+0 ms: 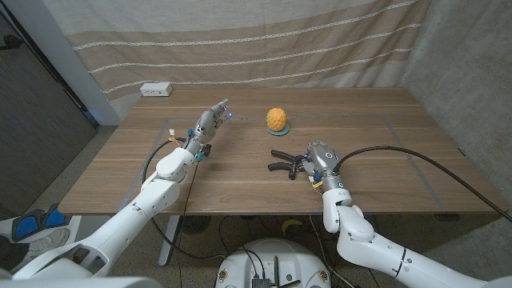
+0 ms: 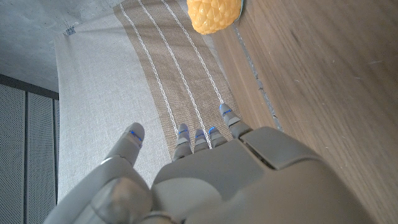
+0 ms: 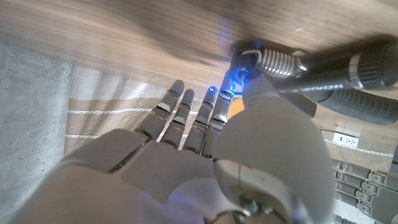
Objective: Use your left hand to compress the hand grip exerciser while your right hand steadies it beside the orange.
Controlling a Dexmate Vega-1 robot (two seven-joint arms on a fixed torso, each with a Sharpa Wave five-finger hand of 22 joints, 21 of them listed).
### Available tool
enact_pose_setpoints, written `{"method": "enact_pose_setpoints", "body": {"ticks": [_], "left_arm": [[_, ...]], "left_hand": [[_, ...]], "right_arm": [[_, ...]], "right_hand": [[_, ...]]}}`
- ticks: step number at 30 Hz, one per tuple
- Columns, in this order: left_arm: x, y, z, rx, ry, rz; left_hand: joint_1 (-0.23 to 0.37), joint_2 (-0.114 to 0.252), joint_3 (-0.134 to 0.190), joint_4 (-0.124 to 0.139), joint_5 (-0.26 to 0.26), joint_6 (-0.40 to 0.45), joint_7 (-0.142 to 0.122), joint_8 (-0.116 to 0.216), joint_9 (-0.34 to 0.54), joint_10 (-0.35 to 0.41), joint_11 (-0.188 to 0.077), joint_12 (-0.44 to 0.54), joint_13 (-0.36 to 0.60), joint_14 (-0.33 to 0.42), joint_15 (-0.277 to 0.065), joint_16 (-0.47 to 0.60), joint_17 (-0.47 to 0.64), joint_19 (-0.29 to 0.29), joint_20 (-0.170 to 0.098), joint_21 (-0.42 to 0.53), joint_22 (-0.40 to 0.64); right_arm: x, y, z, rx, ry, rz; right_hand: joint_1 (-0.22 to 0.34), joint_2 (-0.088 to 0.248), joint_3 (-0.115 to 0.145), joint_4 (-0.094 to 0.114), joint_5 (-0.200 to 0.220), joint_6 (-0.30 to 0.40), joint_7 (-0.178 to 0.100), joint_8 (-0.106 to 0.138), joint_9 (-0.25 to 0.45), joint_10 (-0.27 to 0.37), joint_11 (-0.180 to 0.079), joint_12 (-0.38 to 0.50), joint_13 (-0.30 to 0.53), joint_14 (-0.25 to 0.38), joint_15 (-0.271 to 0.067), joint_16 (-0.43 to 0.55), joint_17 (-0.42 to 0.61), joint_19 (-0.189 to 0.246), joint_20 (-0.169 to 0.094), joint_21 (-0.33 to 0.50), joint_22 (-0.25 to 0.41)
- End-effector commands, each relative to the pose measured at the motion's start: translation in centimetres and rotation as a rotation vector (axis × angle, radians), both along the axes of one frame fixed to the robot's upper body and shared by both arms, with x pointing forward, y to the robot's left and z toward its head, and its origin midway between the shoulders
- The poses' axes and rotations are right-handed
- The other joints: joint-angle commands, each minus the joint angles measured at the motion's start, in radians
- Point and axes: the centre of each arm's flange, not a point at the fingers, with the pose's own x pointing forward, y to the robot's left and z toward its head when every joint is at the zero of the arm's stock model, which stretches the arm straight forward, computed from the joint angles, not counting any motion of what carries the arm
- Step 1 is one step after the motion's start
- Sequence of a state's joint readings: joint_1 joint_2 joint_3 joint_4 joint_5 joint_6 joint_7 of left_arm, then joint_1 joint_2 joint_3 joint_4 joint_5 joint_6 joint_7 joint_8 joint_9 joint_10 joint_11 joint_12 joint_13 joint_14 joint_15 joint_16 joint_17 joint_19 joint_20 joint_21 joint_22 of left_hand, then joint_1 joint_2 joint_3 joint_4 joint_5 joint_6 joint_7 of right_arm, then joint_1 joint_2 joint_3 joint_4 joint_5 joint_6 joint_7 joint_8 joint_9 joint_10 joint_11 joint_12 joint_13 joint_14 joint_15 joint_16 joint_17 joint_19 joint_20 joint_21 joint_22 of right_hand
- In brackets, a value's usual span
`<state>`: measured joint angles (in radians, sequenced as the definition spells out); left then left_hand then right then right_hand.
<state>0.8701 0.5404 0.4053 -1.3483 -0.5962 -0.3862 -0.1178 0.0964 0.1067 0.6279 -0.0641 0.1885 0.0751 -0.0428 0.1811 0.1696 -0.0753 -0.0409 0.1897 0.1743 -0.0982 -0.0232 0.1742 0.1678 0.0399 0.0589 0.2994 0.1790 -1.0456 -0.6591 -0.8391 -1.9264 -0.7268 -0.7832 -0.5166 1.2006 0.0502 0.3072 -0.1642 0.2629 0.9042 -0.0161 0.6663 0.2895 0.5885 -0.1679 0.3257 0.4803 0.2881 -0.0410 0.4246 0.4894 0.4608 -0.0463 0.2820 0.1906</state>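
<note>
Half of the job looks begun at most: on the wide brown wooden counter (image 1: pixel 240 172) the grey right hand (image 1: pixel 318 162) lies against the black hand grip exerciser with its coiled steel spring (image 1: pixel 282 161), though whether it truly grips it I cannot tell. Still to come is the squeeze, since the grey left hand (image 1: pixel 210 122) hovers well apart, fingers spread and holding nothing. That exerciser lies near the small bumpy orange fruit (image 1: pixel 277 119), its two black handles splayed uncompressed.
</note>
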Motion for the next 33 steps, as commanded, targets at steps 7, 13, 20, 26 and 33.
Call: {"method": "enact_pose_setpoints", "body": {"ticks": [7, 13, 20, 26, 33], "left_arm": [[0.1, -0.4, 0.6, 0.017, -0.01, -0.006], [0.1, -0.6, 0.8, 0.018, -0.014, -0.011], [0.1, -0.6, 0.9, 0.016, -0.015, -0.013], [0.2, -0.7, 1.0, 0.022, -0.016, -0.012], [0.3, -0.8, 1.2, 0.037, -0.014, -0.008]], "left_hand": [[-0.009, 0.013, 0.005, -0.008, -0.001, -0.001, -0.006, -0.002, 0.004, 0.001, 0.001, 0.003, 0.002, 0.005, 0.001, 0.003, 0.0, 0.006, 0.004, -0.005, 0.004], [-0.009, 0.012, 0.004, -0.011, -0.002, 0.0, -0.006, -0.001, 0.004, 0.001, 0.0, 0.002, 0.002, 0.006, 0.001, 0.003, 0.0, 0.007, 0.005, -0.006, 0.004], [-0.008, 0.011, 0.004, -0.016, -0.002, 0.0, -0.006, -0.001, 0.004, 0.002, 0.0, 0.003, 0.002, 0.006, 0.001, 0.003, 0.0, 0.008, 0.005, -0.007, 0.004], [-0.007, 0.01, 0.004, -0.019, -0.002, 0.0, -0.007, -0.001, 0.004, 0.002, 0.0, 0.003, 0.002, 0.007, 0.001, 0.003, -0.001, 0.009, 0.006, -0.009, 0.004], [-0.006, 0.007, 0.003, -0.025, -0.003, 0.001, -0.01, -0.001, 0.004, 0.002, -0.003, 0.003, 0.002, 0.008, -0.001, 0.003, -0.001, 0.01, 0.004, -0.011, 0.003]], "right_arm": [[-1.0, -0.9, 0.9, 0.054, -0.166, 0.033], [-1.2, -1.1, 1.4, 0.055, -0.212, 0.042], [-1.4, -1.1, 2.0, 0.055, -0.262, 0.056], [-1.6, -1.2, 2.5, 0.054, -0.31, 0.06], [-1.7, -1.3, 2.9, 0.043, -0.354, 0.06]], "right_hand": [[0.003, 0.006, 0.001, 0.0, -0.004, 0.045, -0.036, 0.014, 0.005, 0.048, -0.036, -0.003, 0.005, 0.007, -0.187, 0.0, 0.004, 0.009, -0.014, 0.008, 0.003], [0.004, 0.009, 0.0, 0.0, -0.007, 0.039, -0.029, 0.016, 0.01, 0.047, -0.036, -0.005, 0.007, 0.007, -0.188, 0.0, 0.006, 0.013, -0.021, 0.01, 0.003], [0.008, 0.013, 0.0, 0.0, -0.009, 0.036, -0.026, 0.02, 0.017, 0.044, -0.036, -0.008, 0.008, 0.008, -0.19, 0.0, 0.007, 0.017, -0.025, 0.011, 0.003], [0.01, 0.015, -0.001, -0.001, -0.01, 0.036, -0.024, 0.021, 0.018, 0.043, -0.036, -0.01, 0.01, 0.009, -0.19, -0.001, 0.008, 0.018, -0.029, 0.012, 0.004], [0.01, 0.016, -0.002, -0.001, -0.013, 0.037, -0.028, 0.021, 0.017, 0.041, -0.036, -0.013, 0.011, 0.01, -0.191, -0.001, 0.009, 0.021, -0.033, 0.015, 0.004]]}}
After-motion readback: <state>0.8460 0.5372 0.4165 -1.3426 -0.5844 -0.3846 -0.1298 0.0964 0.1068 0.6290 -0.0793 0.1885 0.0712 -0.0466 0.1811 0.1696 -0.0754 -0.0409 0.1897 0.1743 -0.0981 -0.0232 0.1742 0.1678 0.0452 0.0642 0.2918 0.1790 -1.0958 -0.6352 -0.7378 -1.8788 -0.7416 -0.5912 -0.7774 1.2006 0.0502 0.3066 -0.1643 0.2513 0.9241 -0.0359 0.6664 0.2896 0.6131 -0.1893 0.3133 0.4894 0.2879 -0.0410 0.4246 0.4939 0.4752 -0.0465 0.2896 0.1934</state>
